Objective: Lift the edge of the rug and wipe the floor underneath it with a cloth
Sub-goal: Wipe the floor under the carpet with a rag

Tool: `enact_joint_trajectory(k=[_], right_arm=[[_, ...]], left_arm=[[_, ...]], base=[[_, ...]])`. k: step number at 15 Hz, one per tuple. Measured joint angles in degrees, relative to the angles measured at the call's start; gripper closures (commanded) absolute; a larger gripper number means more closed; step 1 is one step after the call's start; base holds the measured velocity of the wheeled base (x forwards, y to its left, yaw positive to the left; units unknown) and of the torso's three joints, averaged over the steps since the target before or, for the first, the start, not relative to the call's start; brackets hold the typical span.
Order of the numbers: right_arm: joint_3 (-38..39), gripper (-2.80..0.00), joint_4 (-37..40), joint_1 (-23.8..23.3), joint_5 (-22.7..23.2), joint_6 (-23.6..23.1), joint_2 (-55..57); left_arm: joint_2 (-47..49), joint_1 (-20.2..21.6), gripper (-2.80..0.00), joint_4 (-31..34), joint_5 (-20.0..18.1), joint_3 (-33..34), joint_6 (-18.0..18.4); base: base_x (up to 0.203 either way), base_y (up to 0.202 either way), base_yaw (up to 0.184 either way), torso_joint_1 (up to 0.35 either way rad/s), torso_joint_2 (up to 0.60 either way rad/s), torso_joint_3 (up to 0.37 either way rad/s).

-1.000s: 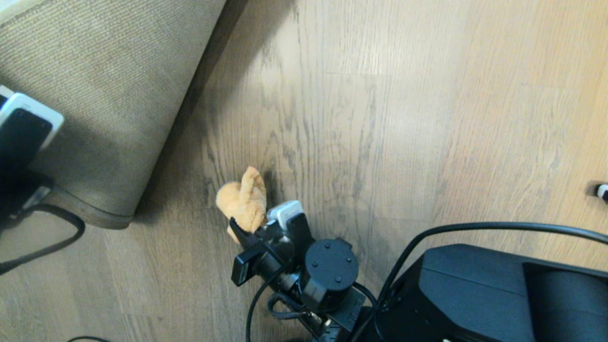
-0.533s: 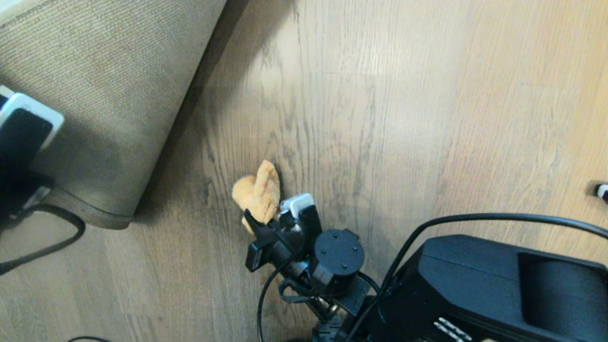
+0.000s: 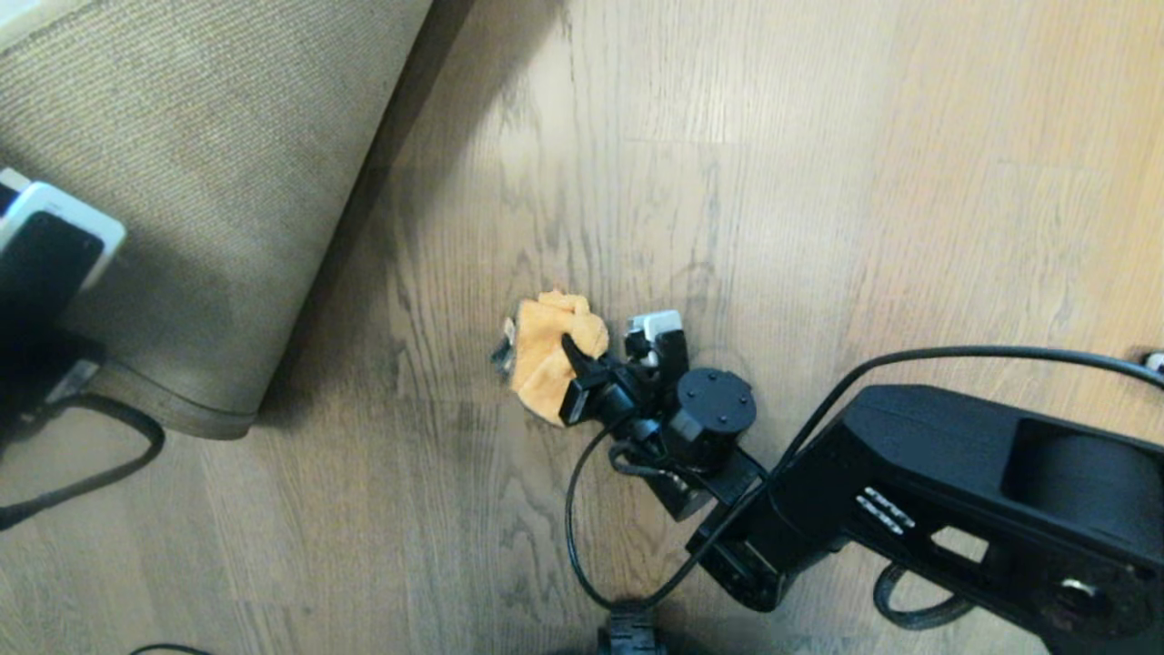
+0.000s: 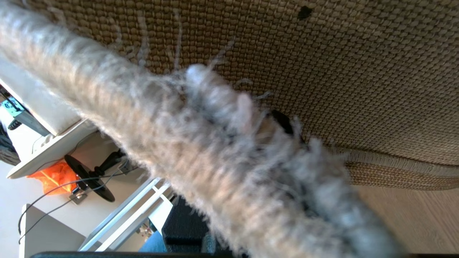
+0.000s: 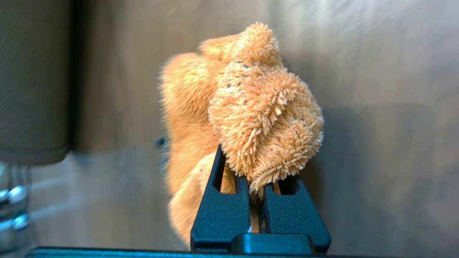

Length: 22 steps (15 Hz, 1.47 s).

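The rug [image 3: 182, 164] is lifted at the upper left, its tan woven backing facing me and its rounded corner hanging near the floor [image 3: 818, 227]. My left gripper [image 4: 290, 143] is shut on the rug's fluffy grey edge [image 4: 200, 143]; one black fingertip [image 4: 283, 122] shows against the backing. The left hand sits at the far left of the head view. My right gripper [image 3: 591, 364] is shut on the orange plush cloth [image 3: 546, 355], which presses on the bare planks right of the raised rug. In the right wrist view the cloth [image 5: 258, 114] bulges over the black fingers [image 5: 218, 204].
A black cable [image 3: 582, 509] hangs in a loop from the right arm. Another cable [image 3: 109, 455] trails below the left hand. A small white object [image 3: 1153, 362] lies at the right edge. White furniture [image 4: 46, 154] and an orange bag [image 4: 53, 175] show beyond the rug.
My right gripper has carried the cloth to the right and a little farther away, down to the floor, and the cloth has flattened. The left gripper and the raised rug have stayed put.
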Motion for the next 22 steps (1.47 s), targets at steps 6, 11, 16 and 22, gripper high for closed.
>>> enact_joint_trajectory(k=[6, 11, 16, 22], right_arm=[[-0.2, 0.0, -0.1, -6.0, 0.4, 0.1, -2.6], [-0.2, 0.0, -0.4, -12.3, 0.6, 0.1, -5.0], [-0.2, 0.0, -0.3, -16.1, 0.4, 0.5, -7.6], [0.0, 0.0, -0.1, -21.2, 0.0, 0.5, -11.1]], left_arm=[[0.0, -0.3, 0.0, 0.0, 0.0, 0.1, -0.1], [0.0, -0.3, 0.0, 0.0, 0.0, 0.1, -0.1], [0.0, -0.3, 0.0, 0.0, 0.0, 0.1, -0.1], [0.0, -0.3, 0.0, 0.0, 0.0, 0.1, -0.1]], base=[[0.0, 0.0, 0.0, 0.0, 0.0, 0.0], [0.0, 0.0, 0.0, 0.0, 0.0, 0.0], [0.0, 0.0, 0.0, 0.0, 0.0, 0.0], [0.0, 0.0, 0.0, 0.0, 0.0, 0.0]])
